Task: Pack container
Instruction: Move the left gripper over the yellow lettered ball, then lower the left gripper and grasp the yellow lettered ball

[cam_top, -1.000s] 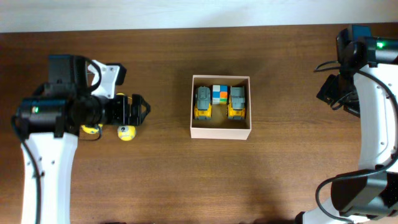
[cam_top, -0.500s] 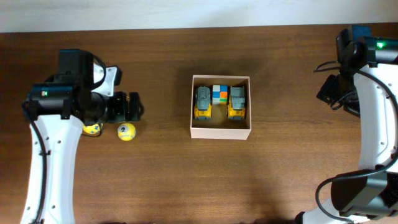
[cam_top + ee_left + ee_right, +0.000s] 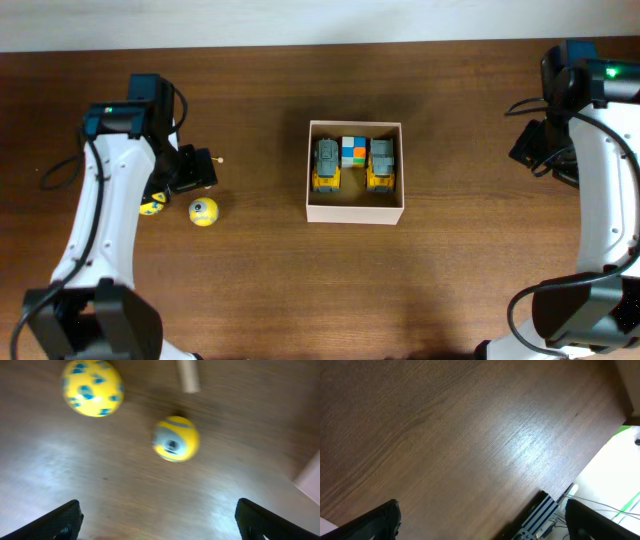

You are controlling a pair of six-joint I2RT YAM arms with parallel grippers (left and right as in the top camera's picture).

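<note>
**Both grippers wide open, nothing held**

Left gripper [image 3: 160,522]: jaws fully apart and empty, hanging over the table [image 3: 260,290]. In the left wrist view, the yellow ball with a grey patch [image 3: 175,439] lies ahead of the gap between my fingers, not touching either one. The yellow ball with blue spots [image 3: 92,387] is further ahead, toward the left finger's side, apart from the first ball. A small pale stick [image 3: 189,375] lies beyond the grey-patch ball. That view is motion-blurred.

Right gripper [image 3: 490,522]: jaws fully apart and empty, with bare wood and a black, grey-striped object between my fingers and the table edge off to one side.

The container [image 3: 355,213] sits between my two grippers, well apart from both. Inside it, at the far wall, are two yellow-grey toy trucks [image 3: 327,165] [image 3: 381,164] with a coloured block [image 3: 353,151] between them.
</note>
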